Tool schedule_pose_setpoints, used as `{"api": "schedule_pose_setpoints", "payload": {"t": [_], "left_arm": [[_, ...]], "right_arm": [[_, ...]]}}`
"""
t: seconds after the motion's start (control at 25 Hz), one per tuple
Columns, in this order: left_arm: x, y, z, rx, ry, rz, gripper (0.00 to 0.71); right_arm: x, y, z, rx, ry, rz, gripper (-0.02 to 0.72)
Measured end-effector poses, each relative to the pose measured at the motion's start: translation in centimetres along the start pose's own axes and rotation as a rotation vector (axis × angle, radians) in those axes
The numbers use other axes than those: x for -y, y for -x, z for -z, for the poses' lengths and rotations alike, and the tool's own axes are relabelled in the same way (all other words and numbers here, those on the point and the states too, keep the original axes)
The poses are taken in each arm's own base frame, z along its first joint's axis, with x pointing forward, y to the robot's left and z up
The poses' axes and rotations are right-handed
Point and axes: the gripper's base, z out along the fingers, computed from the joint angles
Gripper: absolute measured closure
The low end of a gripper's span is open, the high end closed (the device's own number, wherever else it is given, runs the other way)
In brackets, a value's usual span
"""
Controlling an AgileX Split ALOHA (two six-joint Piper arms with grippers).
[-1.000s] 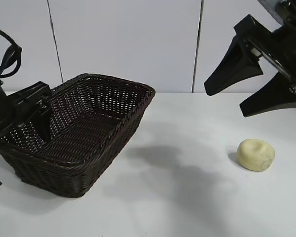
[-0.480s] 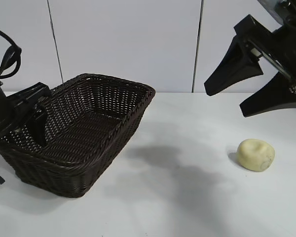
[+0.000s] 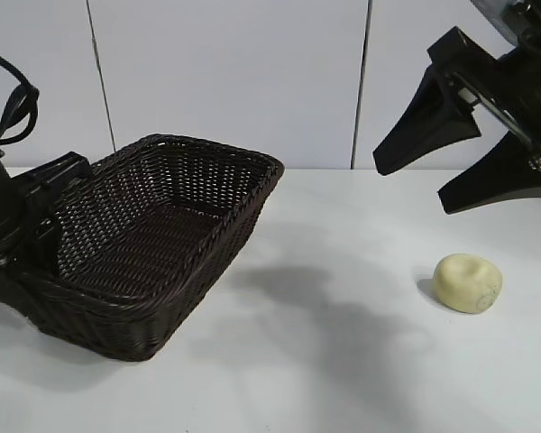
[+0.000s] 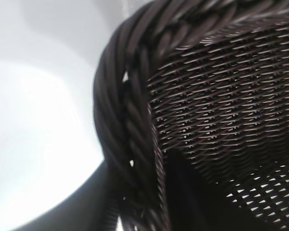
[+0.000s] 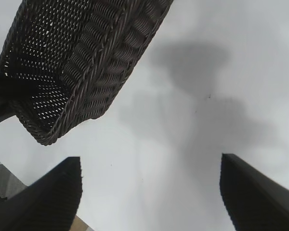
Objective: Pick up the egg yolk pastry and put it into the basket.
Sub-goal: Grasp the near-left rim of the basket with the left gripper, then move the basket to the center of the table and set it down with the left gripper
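A: Left gripper clamps the basket rim; right gripper hangs wide open above bare table, away from the egg yolk pastry.

B: Best to move over the pastry first, then descend straddling it; close gently.

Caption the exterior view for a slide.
Left gripper clamps the wicker basket's rim; open right gripper hovers above bare table, away from the egg yolk pastry.
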Motion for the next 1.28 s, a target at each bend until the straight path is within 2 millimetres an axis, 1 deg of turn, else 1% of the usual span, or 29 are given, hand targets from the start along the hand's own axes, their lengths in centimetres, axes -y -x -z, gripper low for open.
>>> {"api": "schedule_pose_setpoints", "payload": {"t": [0.12,0.48,0.68,0.92,1.12,1.28], "left_arm": [[0.1,0.0,0.0,0.003,-0.016,0.009,0.61],[0.0,0.1,0.1,-0.002,0.008,0.022,0.61],[0.1,1.3,0.5,-0.026,0.022,0.006,0.61],[1.6,2.7,2.0,-0.076,-0.023,-0.07,0.61],[3.0,3.2,3.3,-0.08,-0.041,-0.227,0.611],[3.8,4.0,4.2,-0.083,-0.053,-0.318,0.611]], "right_arm": [[0.0,0.0,0.0,0.0,0.0,0.0,0.134],[0.0,0.0,0.0,0.0,0.0,0.0,0.134],[0.0,0.0,0.0,0.0,-0.001,0.001,0.134],[0.0,0.0,0.0,0.0,-0.001,0.001,0.134],[0.0,0.0,0.0,-0.002,-0.003,0.003,0.134],[0.0,0.0,0.0,-0.002,-0.003,0.004,0.134]]}}
